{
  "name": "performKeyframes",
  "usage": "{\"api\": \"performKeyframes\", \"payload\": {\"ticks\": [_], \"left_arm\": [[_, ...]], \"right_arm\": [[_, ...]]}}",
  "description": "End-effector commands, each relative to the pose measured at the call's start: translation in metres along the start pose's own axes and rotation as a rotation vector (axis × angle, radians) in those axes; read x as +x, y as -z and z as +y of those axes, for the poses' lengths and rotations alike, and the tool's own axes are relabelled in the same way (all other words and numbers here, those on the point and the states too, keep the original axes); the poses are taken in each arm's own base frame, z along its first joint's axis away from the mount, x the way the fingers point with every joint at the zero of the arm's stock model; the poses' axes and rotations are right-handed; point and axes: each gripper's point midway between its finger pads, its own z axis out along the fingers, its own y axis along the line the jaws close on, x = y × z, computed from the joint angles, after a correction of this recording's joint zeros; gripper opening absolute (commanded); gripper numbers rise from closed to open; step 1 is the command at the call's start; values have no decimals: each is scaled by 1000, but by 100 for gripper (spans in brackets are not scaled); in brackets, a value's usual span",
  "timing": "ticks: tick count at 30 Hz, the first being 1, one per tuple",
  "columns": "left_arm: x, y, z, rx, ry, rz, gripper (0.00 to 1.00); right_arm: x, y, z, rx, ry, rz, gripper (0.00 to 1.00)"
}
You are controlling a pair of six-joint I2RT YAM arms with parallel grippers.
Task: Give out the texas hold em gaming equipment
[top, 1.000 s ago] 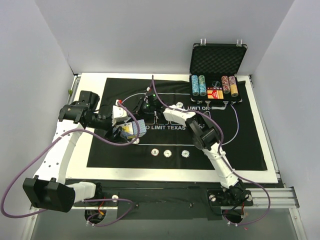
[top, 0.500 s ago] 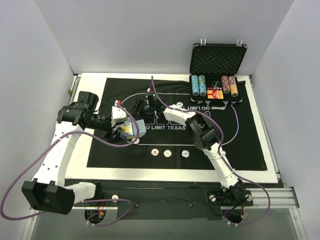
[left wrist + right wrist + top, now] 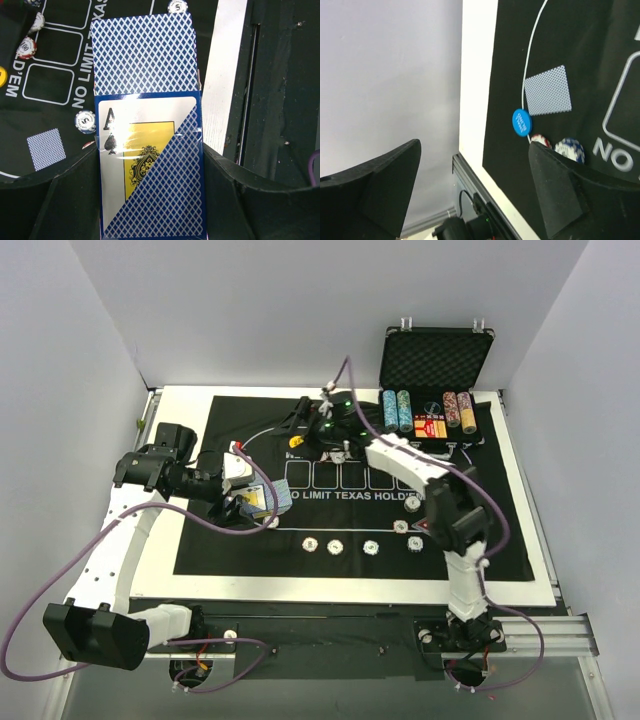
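Note:
My left gripper (image 3: 150, 170) is shut on a deck of playing cards (image 3: 145, 115): a blue-patterned box showing an ace of spades, with blue-backed cards sticking out of its top. In the top view this deck (image 3: 258, 501) hangs over the mat's left part. My right gripper (image 3: 474, 150) is open and empty, above the mat's far left area (image 3: 305, 421). Below it lie a face-down card (image 3: 548, 90), a blue button disc (image 3: 521, 122) and two chips (image 3: 570, 149). Another face-down card (image 3: 46, 148) and a chip (image 3: 85, 121) lie below the deck.
The black felt mat (image 3: 480, 540) carries a row of chips (image 3: 337, 545) along its near side. The open black case (image 3: 436, 360) stands at the far right, with chip stacks (image 3: 397, 410) in it. The white table edge (image 3: 225, 75) runs beside the deck.
My right arm has swung from beside the deck to the far side of the mat, and its jaws have opened. The left arm and deck have stayed put.

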Motion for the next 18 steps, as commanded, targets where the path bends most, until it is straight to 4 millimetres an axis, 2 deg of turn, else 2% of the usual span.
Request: {"api": "performKeyframes", "payload": {"ticks": [1,2,3,4,5,6,7,8,9,10,11,13,15,18], "left_arm": [[-12,5,-5,1,-37,-49,12],[-12,5,-5,2,-37,-50,12],[-12,5,-5,1,-39,-49,12],[-11,4,-5,2,-38,-48,12],[-11,4,-6,2,-36,-49,12],[-11,4,-6,5,-37,-49,12],[-10,3,-6,3,-34,-47,12],[-9,3,-6,2,-38,-46,12],[-7,3,-6,4,-32,-41,12],[-6,3,-6,1,-36,-37,12],[-4,2,-6,2,-33,-35,12],[-4,1,-6,3,-36,-35,12],[-3,1,-4,1,-38,-35,12],[-4,1,-3,-4,-41,-34,12]], "right_arm": [[-5,67,43,-88,73,-60,87],[-7,85,56,-117,92,-81,91],[1,90,47,-102,84,-74,92],[2,106,61,-131,102,-89,95],[11,109,51,-110,99,-80,95],[15,122,58,-118,116,-78,96],[23,125,51,-102,111,-64,96],[29,138,60,-123,124,-65,96],[38,141,53,-106,115,-46,97],[45,153,63,-129,140,-45,97],[55,157,56,-101,137,-22,97],[77,172,62,-89,190,13,98],[94,178,59,-66,230,50,98],[112,176,58,-64,239,89,99]]}}
